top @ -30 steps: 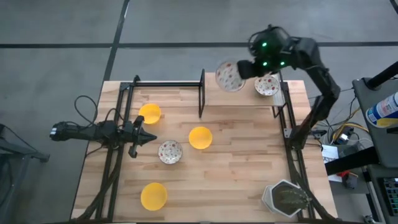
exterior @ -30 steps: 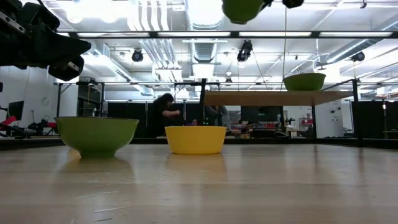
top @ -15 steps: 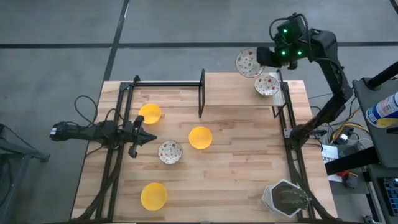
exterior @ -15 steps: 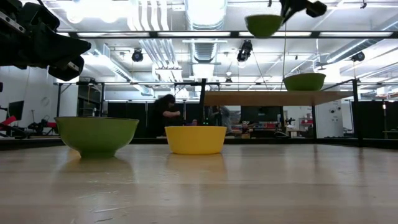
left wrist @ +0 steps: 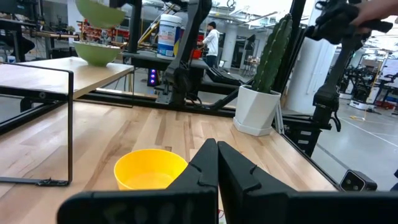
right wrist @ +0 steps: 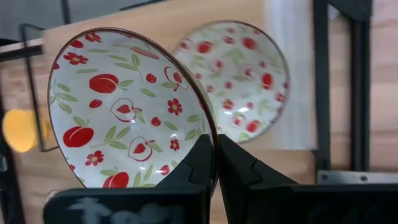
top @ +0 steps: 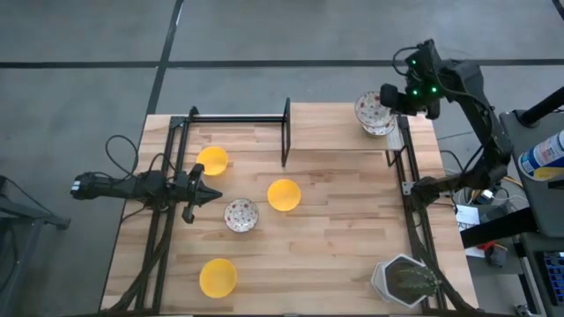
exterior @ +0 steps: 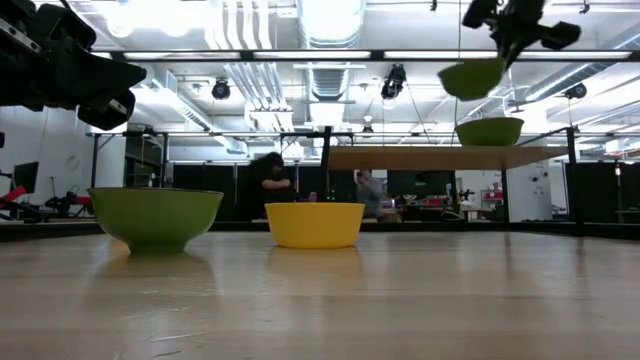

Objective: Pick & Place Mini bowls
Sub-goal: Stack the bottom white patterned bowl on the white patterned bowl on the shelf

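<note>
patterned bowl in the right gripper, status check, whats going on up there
Right gripper shut on patterned bowl, held above the second patterned bowl on the raised shelf. Left gripper shut, idle at left. Nothing blocking.

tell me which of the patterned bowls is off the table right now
The patterned bowl pinched by its rim in the right gripper, held tilted above the second patterned bowl on the raised shelf. The third patterned bowl sits mid-table.

A grey-white hexagonal container (top: 404, 280) sits at the wooden table's (top: 335, 238) corner.
</note>
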Controlling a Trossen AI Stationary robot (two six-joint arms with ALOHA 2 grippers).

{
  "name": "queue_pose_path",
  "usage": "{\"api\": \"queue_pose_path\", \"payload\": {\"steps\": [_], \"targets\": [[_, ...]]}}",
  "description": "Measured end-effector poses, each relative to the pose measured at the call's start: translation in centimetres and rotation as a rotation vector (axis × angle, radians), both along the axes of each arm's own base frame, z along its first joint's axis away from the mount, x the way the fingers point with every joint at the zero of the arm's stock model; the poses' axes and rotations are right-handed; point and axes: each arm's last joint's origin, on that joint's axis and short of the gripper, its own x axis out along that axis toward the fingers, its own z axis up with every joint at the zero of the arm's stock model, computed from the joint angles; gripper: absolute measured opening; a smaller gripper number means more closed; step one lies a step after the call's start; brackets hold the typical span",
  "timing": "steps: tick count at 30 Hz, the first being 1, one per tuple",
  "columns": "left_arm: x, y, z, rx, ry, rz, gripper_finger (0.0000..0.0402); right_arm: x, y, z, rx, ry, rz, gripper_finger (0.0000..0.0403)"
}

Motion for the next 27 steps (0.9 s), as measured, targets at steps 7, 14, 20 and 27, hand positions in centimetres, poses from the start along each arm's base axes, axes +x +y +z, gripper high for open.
{"api": "queue_pose_path", "payload": {"steps": [7,14,20,27], "targets": [[0.0,0.0,0.0,0.000,0.000,0.000,0.0000,-1.3,-0.4,-2.4,0.071,0.047,-0.070,0.0011],[0.0,0.0,0.0,0.000,0.000,0.000,0.0000,-1.4,-1.4,-4.0,0.098,0.071,-0.071,0.0011],[0.0,0.0,0.0,0.000,0.000,0.000,0.0000,-1.4,-2.5,-4.6,0.078,0.064,-0.100,0.0011],[0.0,0.0,0.0,0.000,0.000,0.000,0.0000,-1.1,-3.6,-5.6,0.117,0.086,-0.107,0.0012]]}}
